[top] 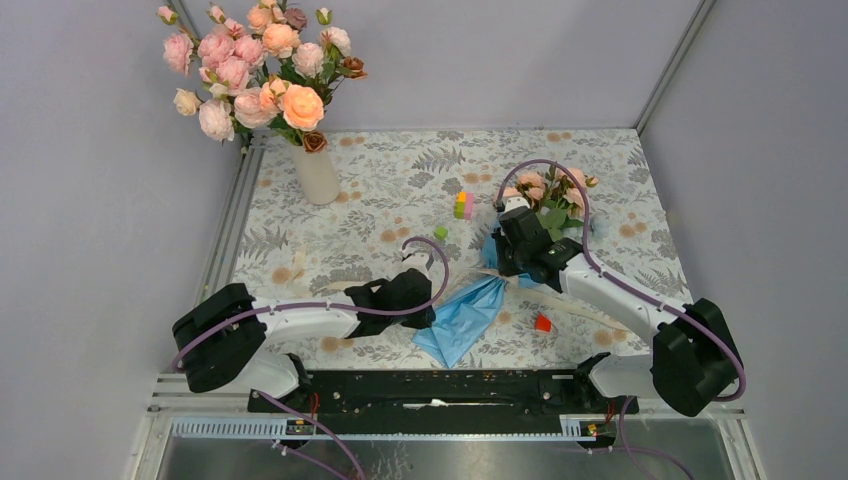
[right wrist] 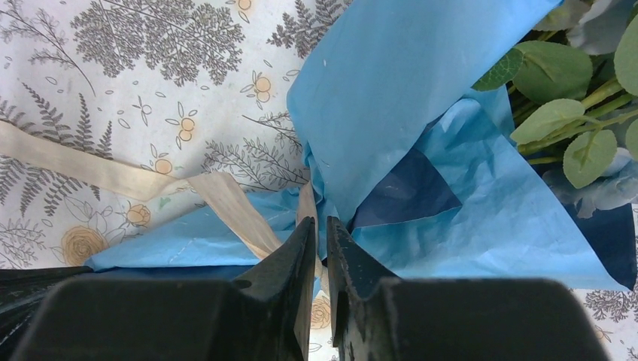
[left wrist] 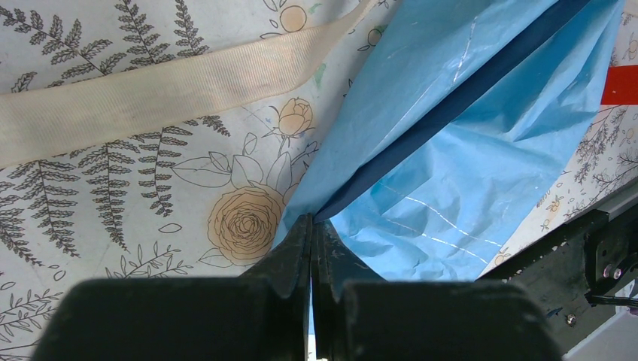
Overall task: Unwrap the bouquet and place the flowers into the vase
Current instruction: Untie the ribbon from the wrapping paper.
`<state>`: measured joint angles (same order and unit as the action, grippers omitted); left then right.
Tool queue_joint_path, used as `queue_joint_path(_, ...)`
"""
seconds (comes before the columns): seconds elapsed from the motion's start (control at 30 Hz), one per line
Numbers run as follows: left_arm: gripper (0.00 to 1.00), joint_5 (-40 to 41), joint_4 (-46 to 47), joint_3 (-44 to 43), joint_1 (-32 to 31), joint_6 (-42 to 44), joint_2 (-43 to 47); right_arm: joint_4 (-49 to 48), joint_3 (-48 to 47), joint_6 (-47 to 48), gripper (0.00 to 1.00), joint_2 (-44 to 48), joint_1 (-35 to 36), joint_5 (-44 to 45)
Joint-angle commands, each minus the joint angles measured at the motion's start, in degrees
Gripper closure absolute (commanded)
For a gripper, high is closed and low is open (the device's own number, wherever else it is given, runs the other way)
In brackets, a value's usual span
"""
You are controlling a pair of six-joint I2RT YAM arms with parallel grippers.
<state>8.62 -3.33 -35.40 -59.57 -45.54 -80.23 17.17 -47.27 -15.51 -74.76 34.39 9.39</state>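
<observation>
My left gripper (left wrist: 312, 226) is clamped on the tail of the bouquet (top: 470, 310) lying right of centre on the table (top: 380, 180), my right gripper (right wrist: 321, 229) nipping its cream ribbon (right wrist: 233, 207): the paper (left wrist: 451, 150) looks light, crinkly and easily torn, so I'd pull on the ribbon instead.

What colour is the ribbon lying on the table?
Cream; the ribbon shows best in the left wrist view.

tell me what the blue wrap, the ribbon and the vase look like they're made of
The blue wrap looks like thin crinkled paper, maybe coated: sharp creases with a faint sheen, light blue on one face and navy on the other. The ribbon looks like woven fabric, matte cream, with a fine ribbed weave showing. The vase is smooth and off-white, likely ceramic, though it is too small to be sure.
</observation>
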Motion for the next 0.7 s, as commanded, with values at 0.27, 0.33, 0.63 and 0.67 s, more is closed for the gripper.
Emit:
queue_joint_path(0.27, 1.00, 0.6, -0.2, -0.3, -0.1, -0.3, 1.4, -0.3, 2.0, -0.9, 0.79, 1.3, 0.1, -3.1)
queue_joint_path(0.33, 1.00, 0.6, -0.2, -0.3, 0.0, -0.2, 1.3, -0.3, 2.6, -1.2, 0.79, 1.5, 0.0, -3.4)
queue_joint_path(0.63, 1.00, 0.6, -0.2, -0.3, 0.0, -0.1, 1.3, 0.0, 4.1, -1.8, 0.75, 3.0, 0.1, -4.7)
queue_joint_path(0.67, 1.00, 0.6, -0.3, -0.4, -0.1, -0.1, 1.3, 0.1, 4.1, -1.9, 0.75, 3.3, 0.1, -4.7)
